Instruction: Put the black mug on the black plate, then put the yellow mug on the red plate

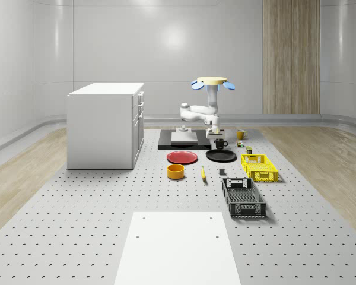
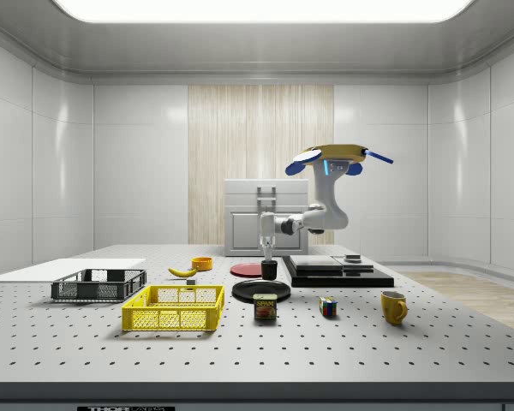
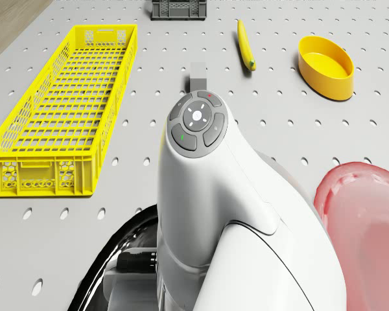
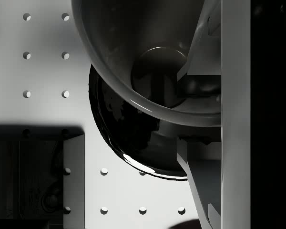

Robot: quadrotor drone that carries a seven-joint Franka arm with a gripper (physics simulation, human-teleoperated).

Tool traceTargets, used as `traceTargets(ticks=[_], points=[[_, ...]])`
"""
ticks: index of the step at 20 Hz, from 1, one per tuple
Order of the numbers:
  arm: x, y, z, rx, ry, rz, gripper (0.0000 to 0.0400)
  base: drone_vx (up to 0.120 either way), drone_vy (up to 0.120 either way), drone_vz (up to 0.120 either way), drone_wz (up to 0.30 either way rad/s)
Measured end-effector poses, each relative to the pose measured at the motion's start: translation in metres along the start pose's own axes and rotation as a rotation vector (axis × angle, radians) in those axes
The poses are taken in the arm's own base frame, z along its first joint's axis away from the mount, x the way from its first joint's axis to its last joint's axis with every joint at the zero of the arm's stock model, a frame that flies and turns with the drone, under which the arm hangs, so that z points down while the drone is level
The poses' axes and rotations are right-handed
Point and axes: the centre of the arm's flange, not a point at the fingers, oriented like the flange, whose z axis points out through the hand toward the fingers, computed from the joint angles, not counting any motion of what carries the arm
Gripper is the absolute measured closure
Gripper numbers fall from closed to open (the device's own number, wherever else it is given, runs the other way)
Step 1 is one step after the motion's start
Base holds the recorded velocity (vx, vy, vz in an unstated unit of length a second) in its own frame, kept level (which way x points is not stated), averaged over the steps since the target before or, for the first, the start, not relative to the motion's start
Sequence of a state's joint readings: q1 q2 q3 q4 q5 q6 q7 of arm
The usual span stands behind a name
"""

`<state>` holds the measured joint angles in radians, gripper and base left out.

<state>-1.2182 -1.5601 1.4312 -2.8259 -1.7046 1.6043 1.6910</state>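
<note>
Drone (image 1: 209, 82): I see it hovering above the black pad.
Gripper (image 2: 266, 254): clamped on the black mug (image 2: 269, 270) rim.
Black mug: over the black plate (image 1: 221, 155), above about its middle.
Yellow mug (image 2: 394, 306): on the table.

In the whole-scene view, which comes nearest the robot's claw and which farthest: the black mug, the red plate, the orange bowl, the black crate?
From the gripper:
1. black mug, right below it, over the black plate.
2. red plate, toward the view's left.
3. orange bowl, nearer the camera than the red plate.
4. black crate, farthest forward.
</note>
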Motion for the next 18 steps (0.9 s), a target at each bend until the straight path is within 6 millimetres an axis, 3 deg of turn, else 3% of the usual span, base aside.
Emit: traceTargets(ticks=[5, 17, 18], points=[[0.000, 0.000, 0.010, 0.000, 0.000, 0.000, 0.0290, 0.024, 0.000, 0.000, 0.000], [0.000, 0.000, 0.057, 0.000, 0.000, 0.000, 0.0290, 0.000, 0.000, 0.000, 0.000], [0.000, 0.000, 0.060, 0.000, 0.000, 0.000, 0.0226, 0.000, 0.000, 0.000, 0.000]])
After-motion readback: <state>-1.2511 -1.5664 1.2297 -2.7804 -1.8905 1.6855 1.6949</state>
